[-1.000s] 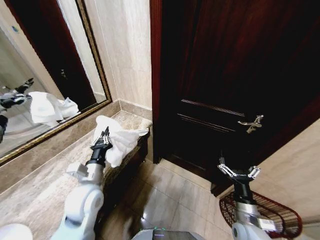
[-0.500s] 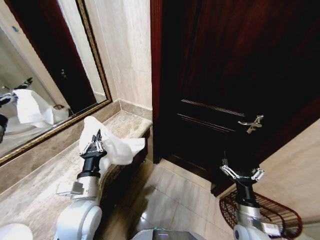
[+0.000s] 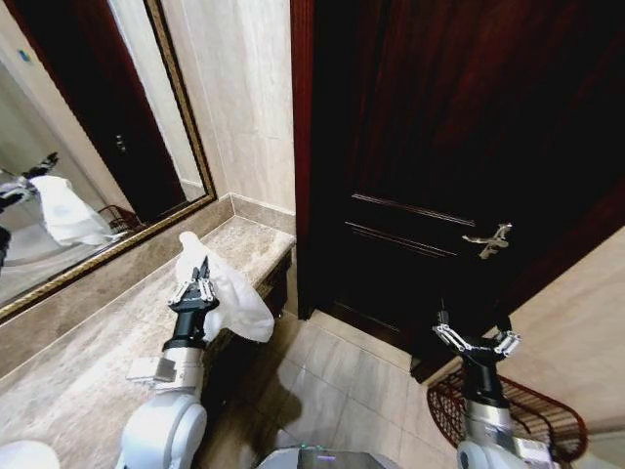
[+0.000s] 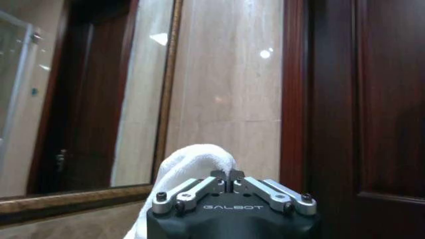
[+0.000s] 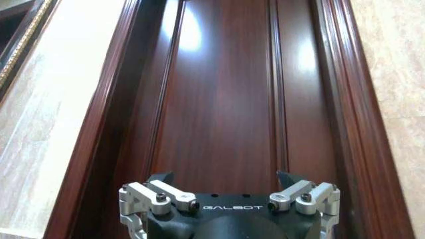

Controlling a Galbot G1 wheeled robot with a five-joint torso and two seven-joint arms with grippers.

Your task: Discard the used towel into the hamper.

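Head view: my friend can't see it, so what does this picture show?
The robot's left hand holds a white towel up over a stone counter beside a mirror. Its right hand waits open above a wire basket by a dark door.

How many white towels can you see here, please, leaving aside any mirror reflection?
1: the crumpled white cloth towel hangs from the left gripper, jaws shut on it, above the beige marble counter's edge. Others may lie out of view.
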